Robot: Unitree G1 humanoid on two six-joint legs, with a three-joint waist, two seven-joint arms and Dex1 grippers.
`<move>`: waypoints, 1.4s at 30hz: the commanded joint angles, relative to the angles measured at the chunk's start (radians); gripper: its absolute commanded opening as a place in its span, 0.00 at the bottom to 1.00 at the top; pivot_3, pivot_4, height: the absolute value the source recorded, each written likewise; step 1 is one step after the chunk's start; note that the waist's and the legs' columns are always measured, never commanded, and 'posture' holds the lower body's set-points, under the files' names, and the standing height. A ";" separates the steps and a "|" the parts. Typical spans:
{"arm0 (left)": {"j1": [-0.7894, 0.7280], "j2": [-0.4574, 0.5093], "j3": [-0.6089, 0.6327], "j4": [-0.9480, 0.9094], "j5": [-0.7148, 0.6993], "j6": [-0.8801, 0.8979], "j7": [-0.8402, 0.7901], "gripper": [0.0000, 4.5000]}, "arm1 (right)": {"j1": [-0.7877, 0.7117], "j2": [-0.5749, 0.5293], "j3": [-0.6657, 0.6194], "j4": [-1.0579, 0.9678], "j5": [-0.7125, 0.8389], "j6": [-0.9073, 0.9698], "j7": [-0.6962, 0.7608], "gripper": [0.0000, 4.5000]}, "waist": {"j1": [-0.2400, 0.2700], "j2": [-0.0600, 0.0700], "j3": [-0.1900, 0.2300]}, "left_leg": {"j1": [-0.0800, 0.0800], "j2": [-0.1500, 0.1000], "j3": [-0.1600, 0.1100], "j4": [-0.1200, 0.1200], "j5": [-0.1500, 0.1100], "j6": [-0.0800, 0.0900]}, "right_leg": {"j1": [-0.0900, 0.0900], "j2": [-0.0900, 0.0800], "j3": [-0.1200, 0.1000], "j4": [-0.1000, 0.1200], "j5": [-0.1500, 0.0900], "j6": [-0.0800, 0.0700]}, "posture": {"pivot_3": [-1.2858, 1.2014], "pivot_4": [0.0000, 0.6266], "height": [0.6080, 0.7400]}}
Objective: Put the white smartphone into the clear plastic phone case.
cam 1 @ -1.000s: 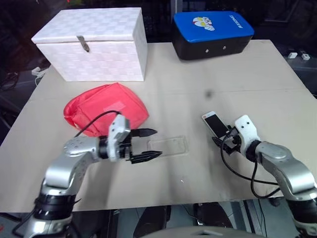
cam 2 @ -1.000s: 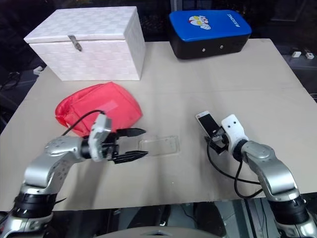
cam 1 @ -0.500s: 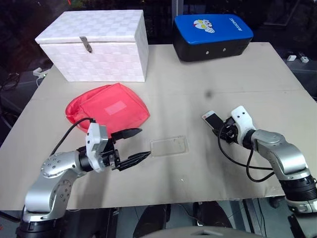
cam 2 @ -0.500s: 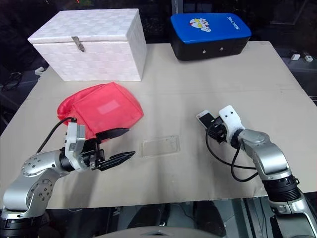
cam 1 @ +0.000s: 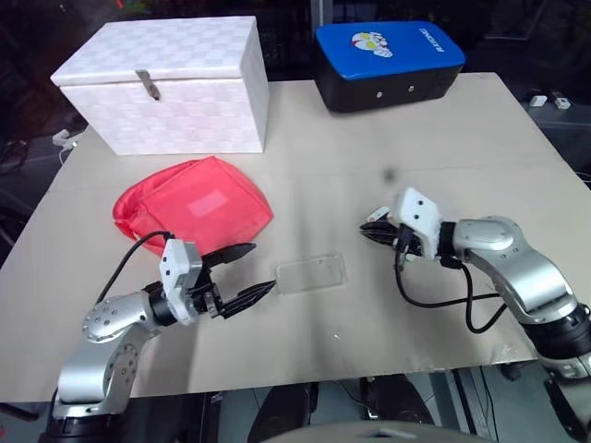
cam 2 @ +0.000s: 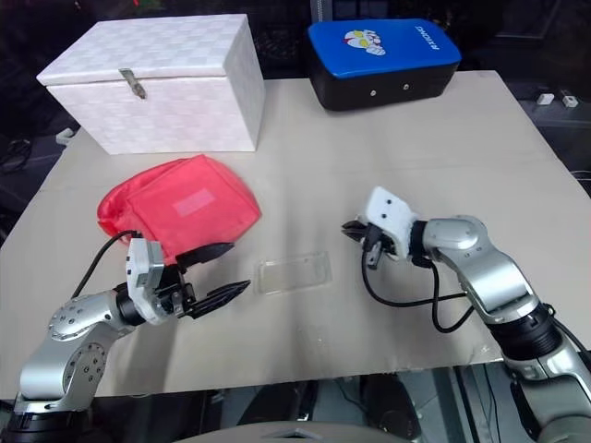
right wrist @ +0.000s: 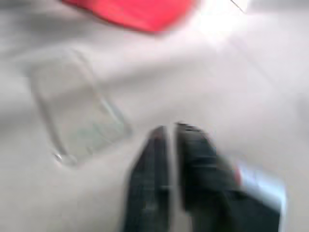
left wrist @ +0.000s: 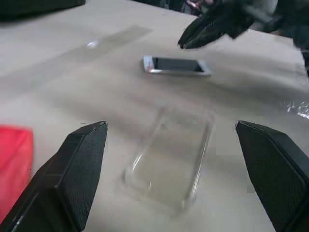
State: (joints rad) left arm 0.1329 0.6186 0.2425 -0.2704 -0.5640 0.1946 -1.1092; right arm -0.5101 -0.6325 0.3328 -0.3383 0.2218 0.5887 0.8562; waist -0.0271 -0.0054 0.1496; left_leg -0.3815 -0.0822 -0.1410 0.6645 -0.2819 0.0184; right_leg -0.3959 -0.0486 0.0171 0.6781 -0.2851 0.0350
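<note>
- the right gripper (cam 1: 369,231) has its two fingers pinched together with nothing between them. the white smartphone (left wrist: 176,66) lies flat on the table (cam 1: 443,129) just beneath those tips, as the left wrist view shows.
- shut fingers can only nudge. a push might skid the phone crooked or past the clear plastic phone case (cam 1: 311,273), which lies apart from it toward the left arm.
- the left gripper (cam 1: 261,268) is spread wide and empty, just off the case's near end. nothing pins the case, so i'd expect a shoved phone to slide it away.
- the case is nearly invisible, so its rim is easy to misjudge.
</note>
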 commanded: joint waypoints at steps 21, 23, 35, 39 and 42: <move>-0.034 0.086 0.031 -0.141 -0.156 0.063 -0.027 0.97 | 0.185 0.018 -0.251 0.055 0.023 0.397 -0.255 0.99 | 0.024 0.000 0.001 | -0.001 -0.001 0.001 -0.001 0.000 0.000 | -0.001 -0.001 0.001 0.000 0.000 0.000 | 0.52 0.24 1.00; -0.038 0.086 0.029 -0.133 -0.153 0.058 -0.030 0.97 | 0.177 0.022 -0.220 0.106 0.003 0.386 -0.264 0.99 | 0.017 0.000 0.001 | 0.000 -0.001 0.001 -0.001 0.000 0.000 | 0.000 -0.001 0.001 0.000 0.000 0.000 | 0.52 0.24 1.00; 0.007 0.056 0.031 -0.152 -0.128 0.024 -0.001 0.97 | 0.207 -0.026 -0.097 0.212 -0.097 0.222 -0.248 0.63 | 0.016 -0.009 -0.006 | 0.019 -0.001 0.001 -0.004 -0.003 0.005 | 0.017 -0.001 0.002 -0.003 -0.001 0.000 | 0.52 0.24 1.00; 0.035 0.051 0.044 -0.132 -0.125 0.015 0.007 0.97 | 0.218 -0.025 -0.159 0.158 -0.064 0.004 -0.183 0.63 | 0.016 -0.008 -0.005 | 0.019 0.000 0.001 -0.005 -0.003 0.005 | 0.017 -0.001 0.002 -0.005 0.000 0.000 | 0.52 0.24 1.00; 0.047 0.056 0.057 -0.105 -0.121 0.006 -0.002 0.97 | 0.195 -0.013 -0.204 0.082 0.006 -0.043 -0.118 0.63 | 0.013 -0.003 0.000 | 0.017 0.000 0.001 -0.005 -0.003 0.005 | 0.016 -0.001 0.002 -0.005 0.000 0.000 | 0.52 0.24 1.00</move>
State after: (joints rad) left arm 0.1739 0.6702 0.2706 -0.3719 -0.6877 0.2229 -1.1075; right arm -0.2912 -0.6481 0.1652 -0.1943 0.1922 0.5786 0.7114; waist -0.0139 -0.0085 0.1500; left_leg -0.3646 -0.0825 -0.1399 0.6576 -0.2851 0.0237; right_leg -0.3801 -0.0495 0.0192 0.6732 -0.2855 0.0352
